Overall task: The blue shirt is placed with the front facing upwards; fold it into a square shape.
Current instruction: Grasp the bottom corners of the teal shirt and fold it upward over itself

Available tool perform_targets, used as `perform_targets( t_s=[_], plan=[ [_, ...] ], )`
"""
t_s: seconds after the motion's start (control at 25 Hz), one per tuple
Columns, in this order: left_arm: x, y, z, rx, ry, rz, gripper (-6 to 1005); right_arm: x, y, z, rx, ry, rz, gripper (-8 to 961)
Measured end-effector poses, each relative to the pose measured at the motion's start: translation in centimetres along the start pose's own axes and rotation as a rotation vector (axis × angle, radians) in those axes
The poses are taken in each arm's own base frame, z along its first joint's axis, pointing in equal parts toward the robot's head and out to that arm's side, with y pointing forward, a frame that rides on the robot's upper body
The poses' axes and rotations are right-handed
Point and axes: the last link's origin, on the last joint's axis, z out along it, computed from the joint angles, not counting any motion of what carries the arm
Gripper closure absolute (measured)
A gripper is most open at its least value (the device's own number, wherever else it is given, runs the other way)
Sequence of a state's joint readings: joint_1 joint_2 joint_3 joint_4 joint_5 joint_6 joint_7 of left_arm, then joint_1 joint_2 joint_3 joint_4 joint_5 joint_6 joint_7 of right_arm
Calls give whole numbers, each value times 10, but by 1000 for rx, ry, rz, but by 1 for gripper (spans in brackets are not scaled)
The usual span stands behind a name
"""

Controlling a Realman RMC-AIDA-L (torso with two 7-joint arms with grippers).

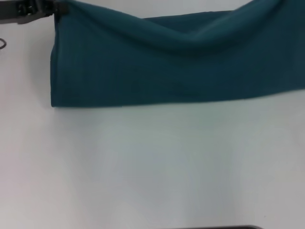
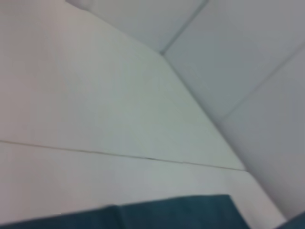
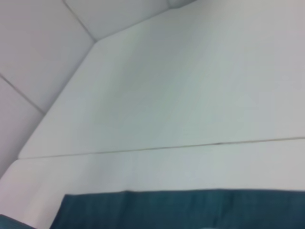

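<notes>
Head cam looks forward and down on the white table [image 1: 152, 167], close in; the blue shirt [image 1: 167, 71] fills 10 to 2 o'clock, and dark arm hardware [image 1: 28, 12] shows at 11. Left wrist cam sits low, skimming across the table [image 2: 95, 105] toward pale wall panels [image 2: 248, 43]. Right wrist cam does the same. All three share shirt [image 2: 181, 212] [image 3: 190, 210] edge and tabletop [image 3: 190, 95].

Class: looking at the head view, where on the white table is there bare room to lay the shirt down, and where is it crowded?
The white table is bare all along the near side, below the hanging hem of the dark teal-blue cotton shirt. The far side is crowded: the lifted shirt spans it, with the left claw at its top left corner.
</notes>
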State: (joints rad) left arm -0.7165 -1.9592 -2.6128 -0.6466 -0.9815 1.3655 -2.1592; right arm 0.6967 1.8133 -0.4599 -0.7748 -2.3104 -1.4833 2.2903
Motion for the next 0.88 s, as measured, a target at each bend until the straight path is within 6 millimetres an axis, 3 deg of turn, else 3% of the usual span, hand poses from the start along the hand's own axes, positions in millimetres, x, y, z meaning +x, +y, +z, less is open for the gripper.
perform_targets(
  t_s=[0.28,0.52,0.88],
  plan=[
    [2,-16,20,145,43,-2,973,3,-9,30,74,-7,31,913],
    [3,-27,24,227,95,-19,974,4,-22,35,131,-54,79,913],
    [5,-28,42,300,101,30,973,5,-28,55,199,-72,82,913]
  ],
)
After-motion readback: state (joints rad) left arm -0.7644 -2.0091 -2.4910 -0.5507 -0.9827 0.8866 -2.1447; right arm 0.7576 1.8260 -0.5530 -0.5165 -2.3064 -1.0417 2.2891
